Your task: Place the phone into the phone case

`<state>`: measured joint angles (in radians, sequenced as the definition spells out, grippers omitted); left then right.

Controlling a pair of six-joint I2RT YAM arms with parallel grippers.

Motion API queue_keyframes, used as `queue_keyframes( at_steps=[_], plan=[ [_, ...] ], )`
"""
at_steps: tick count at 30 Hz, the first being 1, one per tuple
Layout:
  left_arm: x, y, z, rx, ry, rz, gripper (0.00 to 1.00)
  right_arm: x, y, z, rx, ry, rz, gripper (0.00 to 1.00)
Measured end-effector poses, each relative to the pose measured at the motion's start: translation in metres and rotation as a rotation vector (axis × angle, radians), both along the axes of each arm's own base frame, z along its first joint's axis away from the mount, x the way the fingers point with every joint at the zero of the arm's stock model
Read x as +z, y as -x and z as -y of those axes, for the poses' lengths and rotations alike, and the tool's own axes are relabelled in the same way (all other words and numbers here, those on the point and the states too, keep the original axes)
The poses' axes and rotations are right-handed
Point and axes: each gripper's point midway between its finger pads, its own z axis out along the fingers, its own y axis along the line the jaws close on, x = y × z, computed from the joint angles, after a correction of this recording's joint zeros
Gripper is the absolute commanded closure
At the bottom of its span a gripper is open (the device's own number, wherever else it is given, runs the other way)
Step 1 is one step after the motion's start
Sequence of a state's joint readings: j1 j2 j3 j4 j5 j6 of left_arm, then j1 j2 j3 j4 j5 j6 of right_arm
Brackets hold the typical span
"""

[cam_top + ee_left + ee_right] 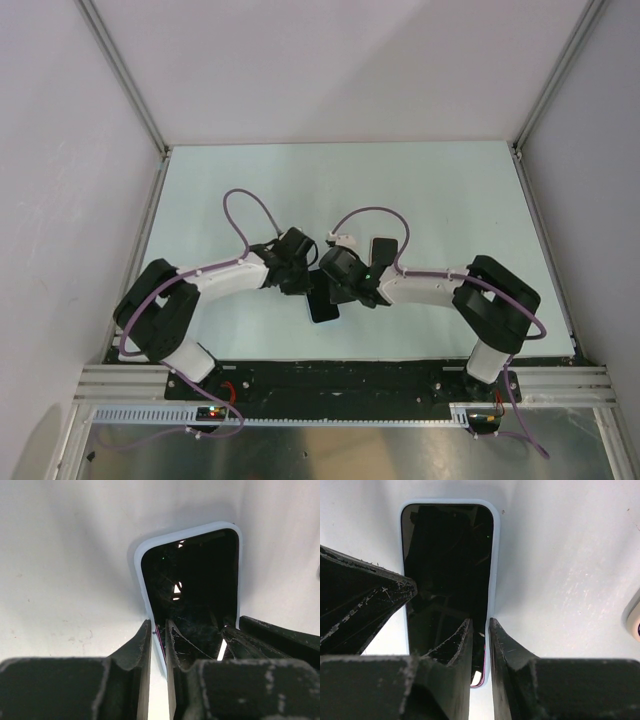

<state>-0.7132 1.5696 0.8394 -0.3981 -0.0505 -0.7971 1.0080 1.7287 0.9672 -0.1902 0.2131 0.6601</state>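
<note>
The phone case [138, 560] lies flat on the tabletop [420, 190] between my arms, phone [447, 555] inside. I have the left claw [158, 632] and right claw [480, 627] pinched on opposite long rims, probably to seat the near corner, where a pink edge shows.

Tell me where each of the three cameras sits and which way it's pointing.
Top external: above and behind the bases, looking down on the table; left arm and right arm show whole.
Left wrist: on the left arm, looking along the left gripper, astride one long rim of the phone case.
Right wrist: on the right arm, looking along the right gripper, astride the opposite rim.
Shared: both wrist views show the phone, its dark screen in the case.
</note>
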Motion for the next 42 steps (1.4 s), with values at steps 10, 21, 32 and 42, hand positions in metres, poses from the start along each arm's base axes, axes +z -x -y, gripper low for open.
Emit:
queue_keyframes(
  at_steps=[10,21,32,42],
  plan=[
    [0.005,-0.004,0.001,0.012,0.037,0.025,0.66,0.004,0.004,0.005,0.019,-0.040,-0.099,0.22],
    [0.079,-0.038,-0.024,0.105,0.173,0.210,0.41,0.031,0.004,0.002,0.011,-0.068,-0.043,0.01],
    [0.100,-0.028,-0.062,0.167,0.192,0.286,0.26,0.015,0.010,-0.032,-0.016,0.066,0.000,0.01],
    [0.097,-0.021,-0.066,0.165,0.188,0.279,0.25,0.008,0.012,-0.027,-0.080,0.192,0.062,0.01]
  ],
)
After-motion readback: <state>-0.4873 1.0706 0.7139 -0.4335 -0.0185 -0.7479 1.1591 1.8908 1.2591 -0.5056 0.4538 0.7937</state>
